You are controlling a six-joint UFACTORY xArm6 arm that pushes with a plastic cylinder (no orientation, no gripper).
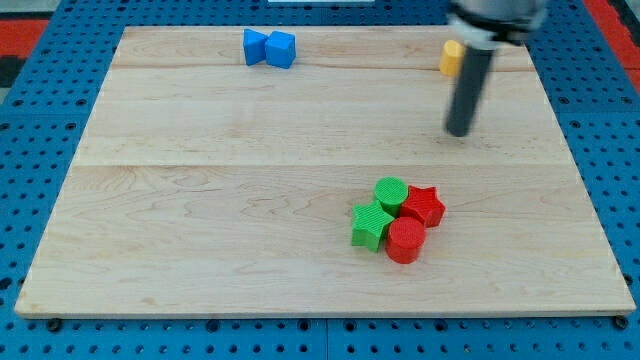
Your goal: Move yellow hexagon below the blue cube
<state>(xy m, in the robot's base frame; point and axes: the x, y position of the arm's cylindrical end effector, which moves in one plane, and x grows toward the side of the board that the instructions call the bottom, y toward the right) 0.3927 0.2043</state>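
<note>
1. Nearest, a tight cluster sits right of centre on the wooden board (200, 250): a red cylinder (405, 241), a green star (371, 225), a green cylinder (391, 192) and a red star (424, 206), all touching.
2. Farther back on the right, the tip (459, 132) rests on bare wood, apart from every block. The arm has no jaws and holds nothing.
3. Just beyond it, at the far right edge, the yellow hexagon (452, 57) is half hidden behind the rod.
4. Far left lie the blue cube (281, 49) and a second blue block (257, 47), touching.
5. The approach step seems under way; next the tip likely needs to get right of the hexagon and push it leftward, ending just nearer than the cube.
</note>
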